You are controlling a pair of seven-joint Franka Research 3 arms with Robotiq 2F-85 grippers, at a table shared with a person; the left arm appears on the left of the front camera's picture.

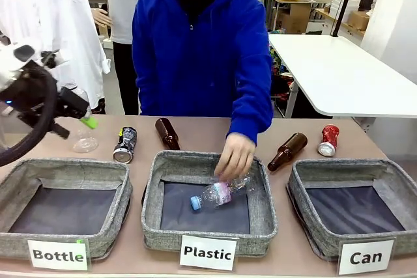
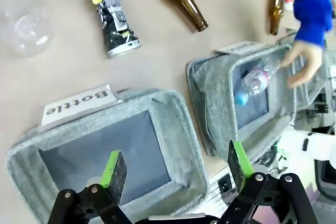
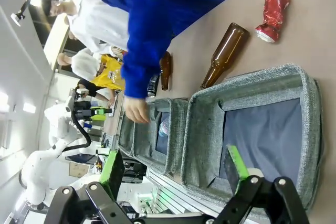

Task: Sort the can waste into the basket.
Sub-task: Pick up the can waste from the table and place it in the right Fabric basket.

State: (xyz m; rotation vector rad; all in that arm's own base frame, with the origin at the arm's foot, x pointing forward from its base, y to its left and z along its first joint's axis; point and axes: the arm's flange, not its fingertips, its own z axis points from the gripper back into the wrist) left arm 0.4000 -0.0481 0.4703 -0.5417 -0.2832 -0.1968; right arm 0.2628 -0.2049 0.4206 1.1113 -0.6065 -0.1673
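Red can loose, bottle in Plastic basket

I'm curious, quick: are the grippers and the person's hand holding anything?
Left gripper: open, empty.
Right gripper: open, empty.
Hand: at a clear bottle, grip unclear.

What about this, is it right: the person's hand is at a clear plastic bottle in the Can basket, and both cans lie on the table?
Not quite. The front view shows the clear plastic bottle at the person's hand lying in the Plastic basket, not the Can basket. The black-and-silver can and the red can do lie on the table.
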